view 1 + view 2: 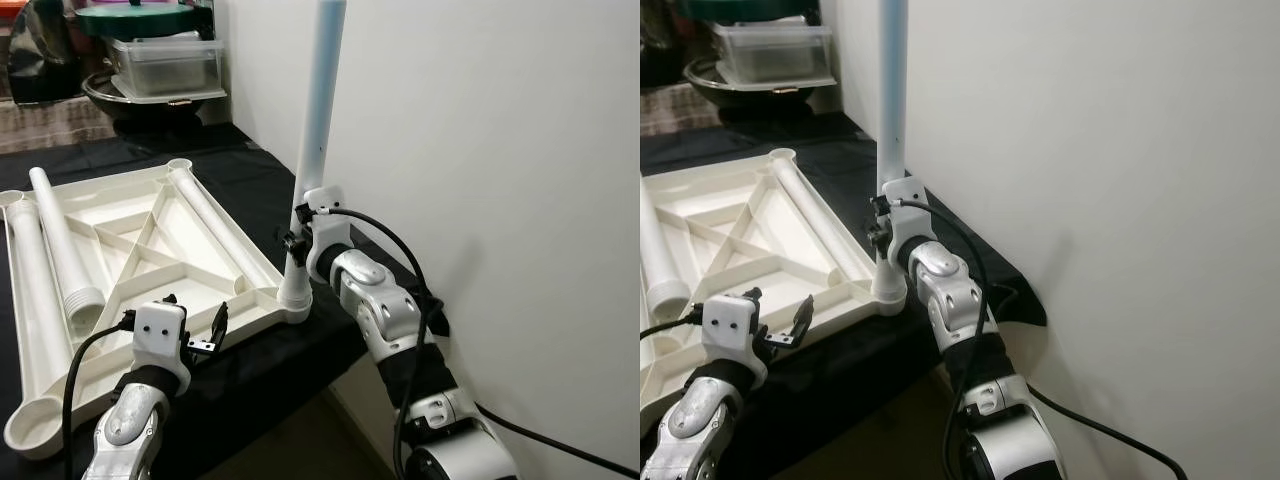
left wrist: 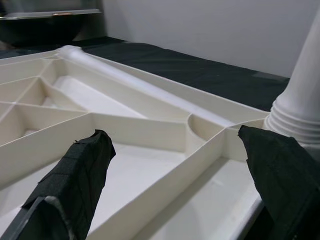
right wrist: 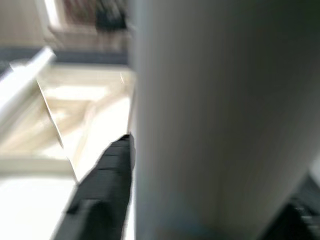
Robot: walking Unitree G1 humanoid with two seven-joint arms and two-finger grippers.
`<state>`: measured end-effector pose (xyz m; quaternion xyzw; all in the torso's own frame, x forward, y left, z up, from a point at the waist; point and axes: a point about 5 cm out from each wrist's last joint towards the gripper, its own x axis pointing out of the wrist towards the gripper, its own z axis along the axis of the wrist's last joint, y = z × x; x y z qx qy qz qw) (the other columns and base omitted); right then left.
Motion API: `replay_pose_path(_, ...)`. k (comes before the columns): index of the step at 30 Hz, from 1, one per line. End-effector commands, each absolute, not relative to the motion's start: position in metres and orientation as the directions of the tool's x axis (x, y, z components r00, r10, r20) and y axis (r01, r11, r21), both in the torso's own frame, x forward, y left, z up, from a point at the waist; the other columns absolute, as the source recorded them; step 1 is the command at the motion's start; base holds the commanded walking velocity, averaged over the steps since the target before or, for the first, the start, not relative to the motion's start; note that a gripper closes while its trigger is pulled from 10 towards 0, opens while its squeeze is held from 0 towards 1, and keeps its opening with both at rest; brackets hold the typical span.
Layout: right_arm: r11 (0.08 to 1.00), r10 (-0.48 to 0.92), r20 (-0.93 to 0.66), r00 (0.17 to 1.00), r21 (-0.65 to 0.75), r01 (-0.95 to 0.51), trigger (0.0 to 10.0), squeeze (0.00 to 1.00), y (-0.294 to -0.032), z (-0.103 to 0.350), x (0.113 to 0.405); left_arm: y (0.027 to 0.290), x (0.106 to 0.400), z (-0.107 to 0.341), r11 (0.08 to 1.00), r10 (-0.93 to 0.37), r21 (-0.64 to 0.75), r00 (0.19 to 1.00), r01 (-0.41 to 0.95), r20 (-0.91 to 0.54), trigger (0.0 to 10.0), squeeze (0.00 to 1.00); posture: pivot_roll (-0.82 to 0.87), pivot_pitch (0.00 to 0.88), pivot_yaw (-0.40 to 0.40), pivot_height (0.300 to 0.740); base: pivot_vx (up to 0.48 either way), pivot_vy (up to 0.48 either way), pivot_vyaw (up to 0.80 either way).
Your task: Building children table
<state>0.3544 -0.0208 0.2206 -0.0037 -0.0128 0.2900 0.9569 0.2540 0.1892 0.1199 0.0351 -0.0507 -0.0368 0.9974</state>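
Right gripper (image 1: 296,240) clasps upright leg (image 1: 318,130); three legs (image 1: 55,250) lie in tabletop (image 1: 140,260).

You've got a smooth cream plastic tabletop (image 1: 150,250), slight sheen. Upright leg (image 1: 318,130) is smooth white plastic, ribbed at its base. Cloth (image 1: 250,170) underneath is matt black fabric. Gripper fingers (image 2: 75,185) look wrapped in rough black tape.
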Motion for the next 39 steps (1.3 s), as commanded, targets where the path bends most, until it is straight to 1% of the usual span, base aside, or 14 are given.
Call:
replay_pose_path(1, 0.769, 0.634, 0.072, 0.770, 0.046, -0.637, 10.0, 1.00, -0.005, 0.221, 0.347, 0.187, 0.255, 0.119, 0.994, -0.092, 0.071, 0.992, 0.086, 0.087, 10.0, 0.00, 0.09, 0.000, -0.111, 0.740, 0.000, 0.000, 0.00)
replay_pose_path(2, 0.769, 0.634, 0.072, 0.770, 0.046, -0.637, 10.0, 1.00, -0.005, 0.221, 0.347, 0.187, 0.255, 0.119, 0.994, -0.092, 0.071, 0.992, 0.086, 0.087, 10.0, 0.00, 0.09, 0.000, -0.111, 0.740, 0.000, 0.000, 0.00)
replay_pose_path(3, 0.713, 0.692, 0.134, 0.710, 0.025, -0.700, 10.0, 0.00, -0.006, 0.233, 0.351, 0.188, 0.256, 0.119, 0.994, -0.092, 0.072, 0.992, 0.086, 0.088, 10.0, 0.00, 0.09, 0.000, -0.116, 0.740, 0.000, 0.000, 0.00)
replay_pose_path(6, 0.616, 0.781, 0.179, 0.598, -0.062, -0.786, 10.0, 0.00, -0.007, 0.242, 0.351, 0.188, 0.256, 0.119, 0.994, -0.090, 0.071, 0.992, 0.084, 0.090, 10.0, 0.00, 0.09, 0.000, -0.119, 0.740, 0.000, 0.000, 0.00)
replay_pose_path(9, 0.155, 0.988, 0.043, 0.149, -0.232, -0.960, 10.0, 0.00, -0.016, 0.228, 0.327, 0.187, 0.256, 0.120, 0.994, -0.086, 0.070, 0.992, 0.080, 0.095, 10.0, 0.00, 0.10, 0.000, -0.128, 0.740, 0.000, 0.000, 0.00)
replay_pose_path(12, -0.005, 0.999, -0.054, 0.005, -0.190, -0.982, 10.0, 0.00, -0.018, 0.211, 0.316, 0.187, 0.255, 0.120, 0.995, -0.082, 0.071, 0.992, 0.075, 0.097, 10.0, 0.00, 0.11, 0.000, -0.135, 0.740, 0.000, 0.000, 0.00)
replay_pose_path(13, -0.020, 0.996, -0.091, -0.005, -0.167, -0.986, 0.3, 0.00, -0.015, 0.203, 0.315, 0.188, 0.255, 0.120, 0.995, -0.080, 0.072, 0.992, 0.073, 0.098, 10.0, 0.00, 0.12, 0.000, -0.141, 0.740, 0.000, 0.000, 0.00)
replay_pose_path(17, 0.031, 0.989, -0.140, 0.051, -0.140, -0.990, 0.0, 0.00, -0.009, 0.193, 0.320, 0.189, 0.254, 0.120, 0.995, -0.077, 0.073, 0.992, 0.070, 0.098, 10.0, 0.00, 0.12, 0.000, -0.142, 0.740, 0.000, 0.000, 0.00)
replay_pose_path(23, 0.668, 0.729, -0.163, 0.665, -0.040, -0.743, 0.0, 0.00, -0.013, 0.182, 0.370, 0.188, 0.255, 0.120, 0.995, -0.075, 0.072, 0.992, 0.068, 0.100, 10.0, 0.00, 0.10, 0.000, -0.132, 0.740, 0.000, 0.000, 0.00)
replay_pose_path(33, 0.924, 0.383, -0.103, 0.918, 0.026, -0.382, 0.0, 0.00, -0.040, 0.181, 0.366, 0.187, 0.256, 0.119, 0.994, -0.088, 0.069, 0.992, 0.081, 0.095, 10.0, 0.00, 0.07, 0.000, -0.104, 0.740, 0.000, 0.000, 0.00)
replay_pose_path(34, 0.873, 0.487, -0.069, 0.870, 0.038, -0.486, 10.0, 0.00, -0.025, 0.188, 0.357, 0.186, 0.257, 0.118, 0.994, -0.095, 0.069, 0.991, 0.088, 0.094, 10.0, 0.00, 0.06, 0.000, -0.094, 0.740, 0.000, 0.000, 0.00)
replay_pose_path(37, 0.829, 0.559, -0.014, 0.829, 0.040, -0.558, 10.0, 0.00, -0.016, 0.197, 0.351, 0.185, 0.258, 0.118, 0.993, -0.101, 0.068, 0.991, 0.094, 0.093, 10.0, 0.00, 0.05, 0.000, -0.092, 0.740, 0.000, 0.000, 0.00)
replay_pose_path(38, 0.792, 0.608, 0.021, 0.794, 0.048, -0.608, 10.0, 1.00, -0.011, 0.203, 0.350, 0.184, 0.259, 0.118, 0.993, -0.106, 0.068, 0.990, 0.100, 0.093, 10.0, 0.00, 0.05, 0.000, -0.090, 0.740, 0.000, 0.000, 0.00)
replay_pose_path(39, 0.792, 0.608, 0.021, 0.794, 0.048, -0.608, 10.0, 1.00, -0.011, 0.203, 0.350, 0.184, 0.259, 0.118, 0.993, -0.106, 0.068, 0.990, 0.100, 0.093, 10.0, 0.00, 0.05, 0.000, -0.090, 0.740, 0.000, 0.000, 0.00)
